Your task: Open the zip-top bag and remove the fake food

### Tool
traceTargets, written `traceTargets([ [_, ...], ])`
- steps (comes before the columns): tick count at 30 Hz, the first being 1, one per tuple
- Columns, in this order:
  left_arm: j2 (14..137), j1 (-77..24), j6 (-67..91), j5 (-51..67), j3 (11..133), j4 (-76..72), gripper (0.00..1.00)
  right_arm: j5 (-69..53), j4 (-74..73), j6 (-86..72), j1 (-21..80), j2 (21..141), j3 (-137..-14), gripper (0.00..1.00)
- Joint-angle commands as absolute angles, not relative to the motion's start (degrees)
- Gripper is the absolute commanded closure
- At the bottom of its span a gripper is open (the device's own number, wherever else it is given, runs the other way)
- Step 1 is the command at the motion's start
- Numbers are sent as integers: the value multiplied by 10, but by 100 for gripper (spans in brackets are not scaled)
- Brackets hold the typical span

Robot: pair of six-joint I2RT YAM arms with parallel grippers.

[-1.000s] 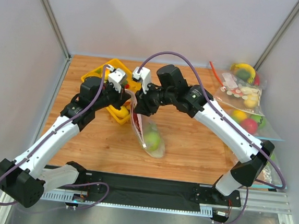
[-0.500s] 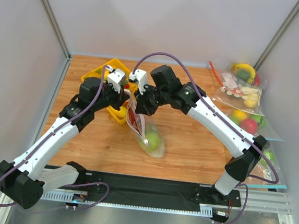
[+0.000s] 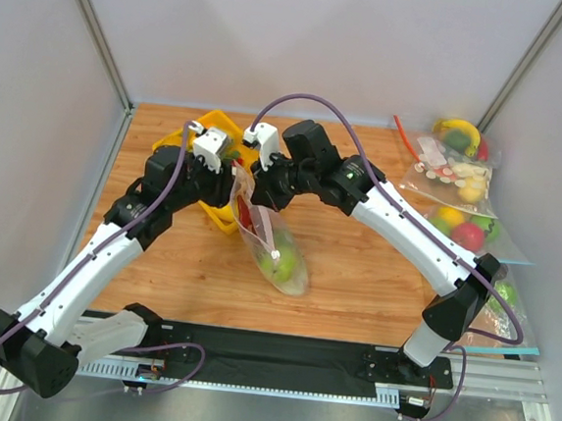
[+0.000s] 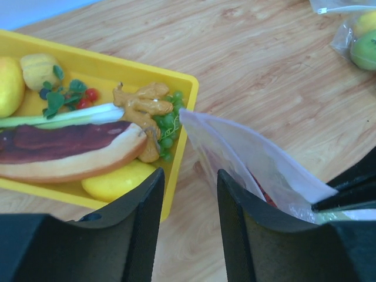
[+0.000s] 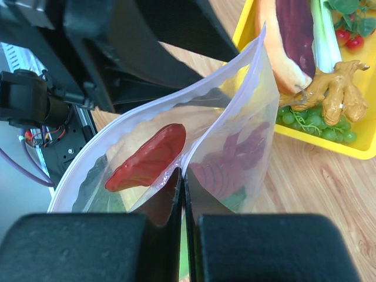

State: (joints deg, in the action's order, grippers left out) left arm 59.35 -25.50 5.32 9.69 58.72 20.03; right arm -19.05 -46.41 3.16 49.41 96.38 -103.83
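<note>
Pinching shut on one wall of the zip-top bag (image 5: 235, 117), the right hand (image 5: 182, 176) holds it up just beside the yellow tray (image 3: 219, 126). In the right wrist view the plastic is caught flat between both fingers, and the bag's top edge stands parted in wavy folds.

Inside the bag I see the red lobster (image 5: 147, 158) high up, close to the grip. The round green fruit (image 3: 286, 263) sits low in the bag. A dark green patch lies near the lobster; I cannot tell what it is. From above, the bag slants down from the hand and its lower end looks to rest on the bench (image 3: 374, 268).

The left hand (image 4: 188, 194) is open, nothing between its fingers. One finger (image 4: 238, 229) is just beside the bag's edge; I cannot tell if it touches.

The tray holds a toy hot dog (image 4: 64, 150), green grapes (image 4: 167, 126), a tan knobbly piece (image 4: 144, 103), a long green-and-white stalk (image 4: 59, 116) and a yellow fruit (image 4: 114, 179).

At the far right of the bench lie other clear bags (image 3: 451, 176) with coloured toy fruit in them, well apart from both hands.
</note>
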Motion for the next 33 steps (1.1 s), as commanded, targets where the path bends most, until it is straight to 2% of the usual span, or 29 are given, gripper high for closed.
traceTargets([
  [1, 565, -257, 95, 70, 615, 234, 50, -162, -434, 18, 490, 969, -1046, 100],
  [5, 541, -257, 129, 33, 631, 273, 44, -153, -432, 18, 489, 967, -1041, 100],
  [10, 518, -258, 202, 39, 637, 291, 41, -156, -426, 18, 490, 964, -1034, 100],
  [18, 494, -257, 342, 103, 579, 205, 35, -151, -426, 19, 489, 965, -1027, 100],
  [22, 498, -258, 360, 115, 569, 181, 30, -148, -426, 19, 489, 960, -1021, 100],
  [27, 528, -258, 345, 128, 577, 201, 32, -145, -420, 18, 488, 952, -1015, 100],
  [30, 540, -258, 345, 155, 577, 194, 69, -141, -422, 17, 489, 948, -1018, 100],
  [31, 540, -257, 346, 159, 577, 191, 85, -139, -424, 16, 488, 947, -1019, 100],
  [33, 536, -258, 351, 165, 572, 180, 95, -139, -429, 13, 489, 944, -1026, 100],
])
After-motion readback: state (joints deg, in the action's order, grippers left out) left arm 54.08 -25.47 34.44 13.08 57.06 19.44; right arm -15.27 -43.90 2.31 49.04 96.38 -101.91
